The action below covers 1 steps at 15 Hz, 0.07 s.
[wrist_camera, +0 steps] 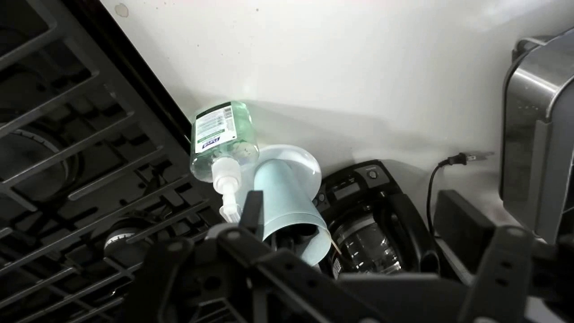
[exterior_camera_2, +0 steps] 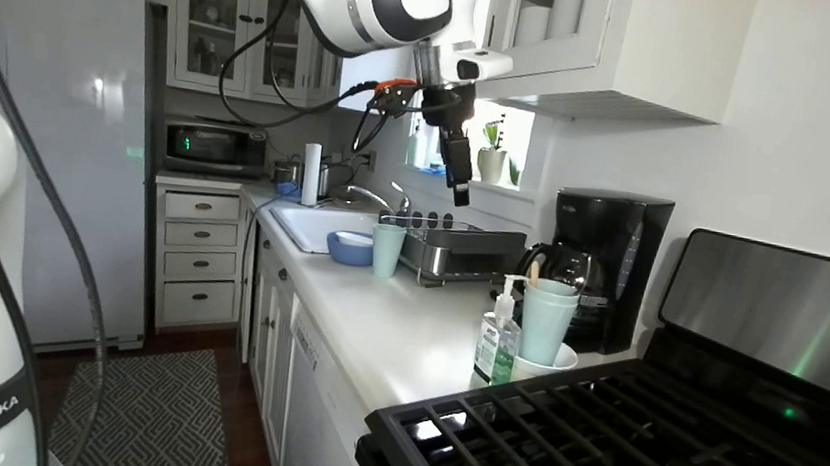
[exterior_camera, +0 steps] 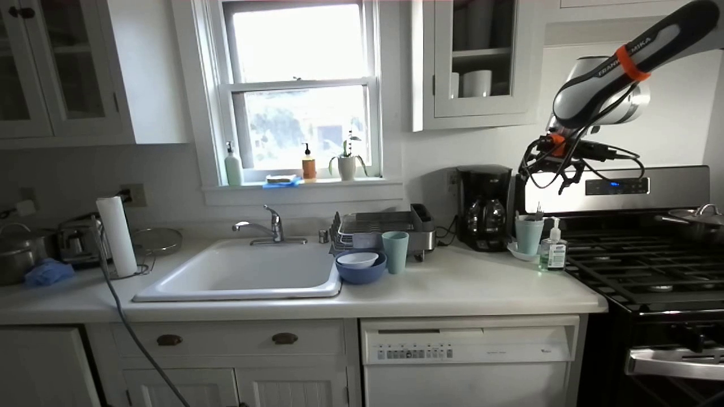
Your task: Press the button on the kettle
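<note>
The kettle is a black boxy coffee maker with a glass jug, standing on the counter by the wall in both exterior views (exterior_camera: 485, 178) (exterior_camera_2: 607, 224). In the wrist view the kettle (wrist_camera: 390, 181) shows its front panel, with a round button (wrist_camera: 372, 174) and small display. My gripper (exterior_camera: 542, 182) is open and empty. In an exterior view it hangs in the air to the right of the kettle's top. It also shows pointing down in an exterior view (exterior_camera_2: 460, 195). In the wrist view the fingers (wrist_camera: 355, 211) are wide apart, with the jug seen between them; they hide its lower part.
Stacked light-green cups (exterior_camera: 529, 234) holding utensils and a green soap bottle (exterior_camera: 553, 251) stand beside the kettle. The black gas stove (exterior_camera_2: 633, 445) borders the counter. A dish rack (exterior_camera: 376, 226) stands on the kettle's other side. A loose plug (wrist_camera: 459, 159) lies near it.
</note>
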{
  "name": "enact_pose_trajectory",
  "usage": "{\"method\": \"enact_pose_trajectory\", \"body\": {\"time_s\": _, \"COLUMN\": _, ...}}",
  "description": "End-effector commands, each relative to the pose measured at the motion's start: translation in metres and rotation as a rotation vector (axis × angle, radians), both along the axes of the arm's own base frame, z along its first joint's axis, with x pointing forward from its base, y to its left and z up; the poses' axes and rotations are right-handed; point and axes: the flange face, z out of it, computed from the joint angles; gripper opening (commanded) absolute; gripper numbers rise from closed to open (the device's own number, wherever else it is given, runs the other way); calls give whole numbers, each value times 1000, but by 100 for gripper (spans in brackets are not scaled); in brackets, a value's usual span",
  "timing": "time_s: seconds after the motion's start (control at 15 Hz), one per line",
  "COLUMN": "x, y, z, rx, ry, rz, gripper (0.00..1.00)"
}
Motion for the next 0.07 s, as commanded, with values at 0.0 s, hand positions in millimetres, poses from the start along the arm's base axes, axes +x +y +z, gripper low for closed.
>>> {"method": "enact_pose_trajectory", "body": {"time_s": 0.0, "x": 2, "y": 0, "z": -4, "rx": 1, "ry": 8, "rz": 3, "gripper": 99}}
